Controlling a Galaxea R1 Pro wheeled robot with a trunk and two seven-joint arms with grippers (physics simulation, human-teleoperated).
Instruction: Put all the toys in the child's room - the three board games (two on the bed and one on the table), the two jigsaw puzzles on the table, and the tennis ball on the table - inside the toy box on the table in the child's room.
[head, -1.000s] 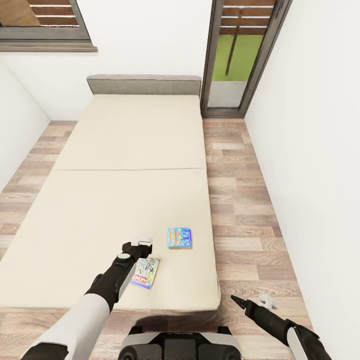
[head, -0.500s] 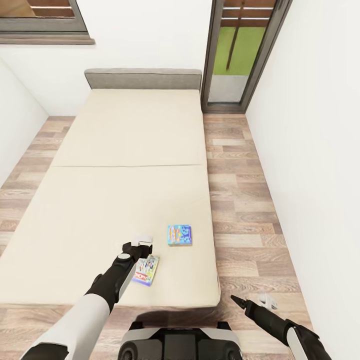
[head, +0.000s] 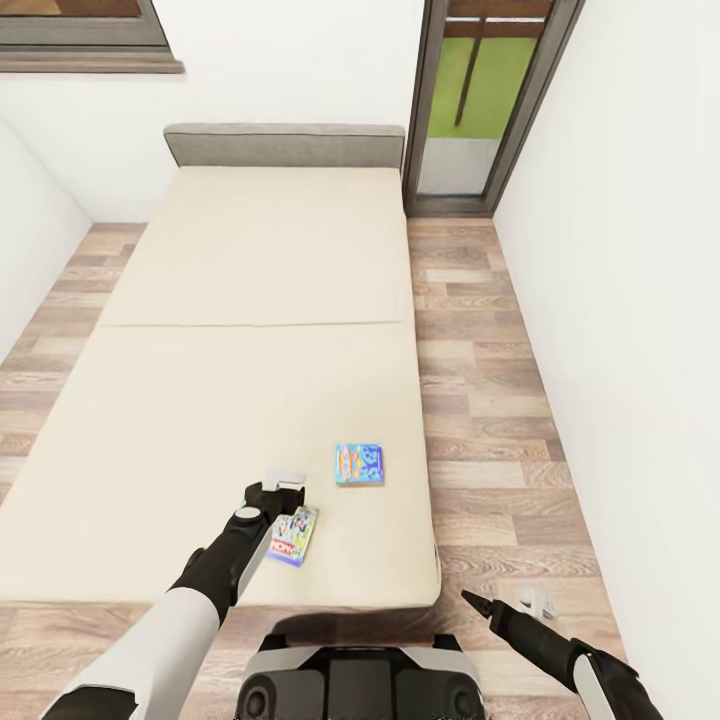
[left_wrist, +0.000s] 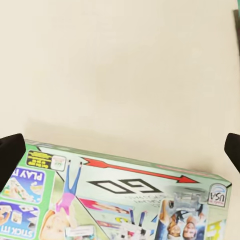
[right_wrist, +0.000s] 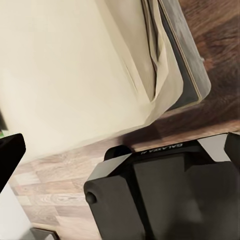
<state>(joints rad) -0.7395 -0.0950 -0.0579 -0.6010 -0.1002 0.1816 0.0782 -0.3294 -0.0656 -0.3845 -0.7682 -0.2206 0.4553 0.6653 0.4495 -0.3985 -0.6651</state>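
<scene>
Two board games lie near the foot of the beige bed (head: 250, 300). The blue-and-orange one (head: 359, 465) is flat on the mattress, to the right of my left gripper. A green game box printed "GO" (head: 292, 536) (left_wrist: 125, 200) lies just below my left gripper (head: 285, 487) (left_wrist: 120, 150). That gripper hovers open over the box's far edge, with its fingertips (left_wrist: 10, 155) wide apart and nothing between them. My right gripper (head: 505, 600) hangs open over the floor beside the bed's foot corner.
The grey headboard (head: 285, 145) stands against the far wall, with a tall window (head: 470, 100) to its right. Wood-plank floor (head: 480, 400) runs between the bed and the right wall. My base (right_wrist: 165, 195) stands close to the mattress corner (right_wrist: 170, 85).
The whole picture has shifted: the bed and both games sit a little higher in view, so the camera has moved. Both arms keep their pose.
</scene>
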